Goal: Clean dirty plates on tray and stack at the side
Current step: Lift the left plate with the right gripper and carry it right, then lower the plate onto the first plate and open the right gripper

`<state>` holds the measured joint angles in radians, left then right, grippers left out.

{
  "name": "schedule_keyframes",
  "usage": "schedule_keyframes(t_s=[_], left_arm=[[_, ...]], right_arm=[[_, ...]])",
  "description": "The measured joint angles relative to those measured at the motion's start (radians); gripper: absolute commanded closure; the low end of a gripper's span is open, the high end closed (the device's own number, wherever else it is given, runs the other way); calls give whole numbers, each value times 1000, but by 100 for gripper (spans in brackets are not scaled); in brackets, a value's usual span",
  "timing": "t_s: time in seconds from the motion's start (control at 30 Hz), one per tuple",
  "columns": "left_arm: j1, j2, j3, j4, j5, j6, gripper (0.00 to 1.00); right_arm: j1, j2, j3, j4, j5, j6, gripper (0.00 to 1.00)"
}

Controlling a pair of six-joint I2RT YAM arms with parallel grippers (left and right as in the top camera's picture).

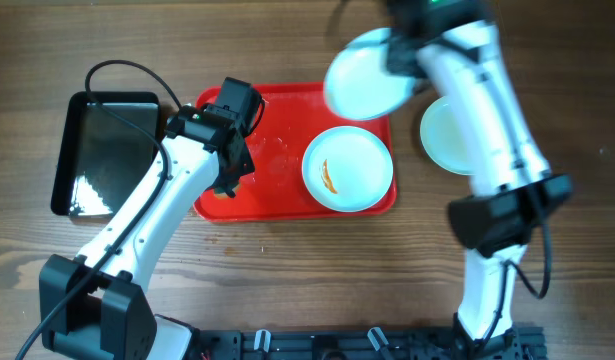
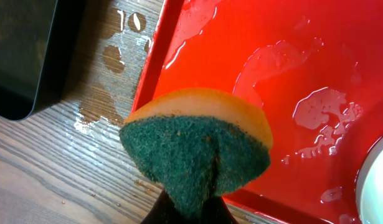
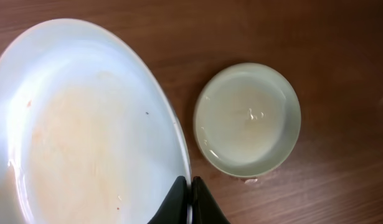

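Plate (image 3: 85, 124) rim in right jaws — airborne

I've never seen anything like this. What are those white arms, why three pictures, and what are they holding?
They are two robot arms at a wooden table. One picture looks down from above; the other two come from a camera on each wrist. The left gripper pinches a green-and-yellow sponge at the edge of the wet red tray. The right gripper holds one pale plate by its rim above the table. Another plate rests on the wood, and a sauce-smeared one sits on the tray. A black tray lies at the left.
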<state>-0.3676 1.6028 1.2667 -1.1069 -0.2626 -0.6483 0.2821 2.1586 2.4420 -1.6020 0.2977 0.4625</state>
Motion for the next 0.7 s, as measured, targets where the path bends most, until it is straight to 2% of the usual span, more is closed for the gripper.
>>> schedule_keyframes(t_s=[0.1, 0.23, 0.33, 0.5, 0.7], left_arm=[[0, 0, 0, 0, 0, 0, 96], [0, 0, 0, 0, 0, 0, 96], [0, 0, 0, 1, 0, 0, 96], [0, 0, 0, 2, 0, 0, 96], [0, 0, 0, 10, 0, 0, 96]], right_arm=[[-253, 0, 0, -3, -304, -135, 96], [-458, -3, -98, -2, -489, -219, 96], [-554, -5, -231, -7, -507, -249, 96], [-665, -5, -351, 44, -441, -256, 96], [-719, -7, -589, 307, -414, -256, 96]])
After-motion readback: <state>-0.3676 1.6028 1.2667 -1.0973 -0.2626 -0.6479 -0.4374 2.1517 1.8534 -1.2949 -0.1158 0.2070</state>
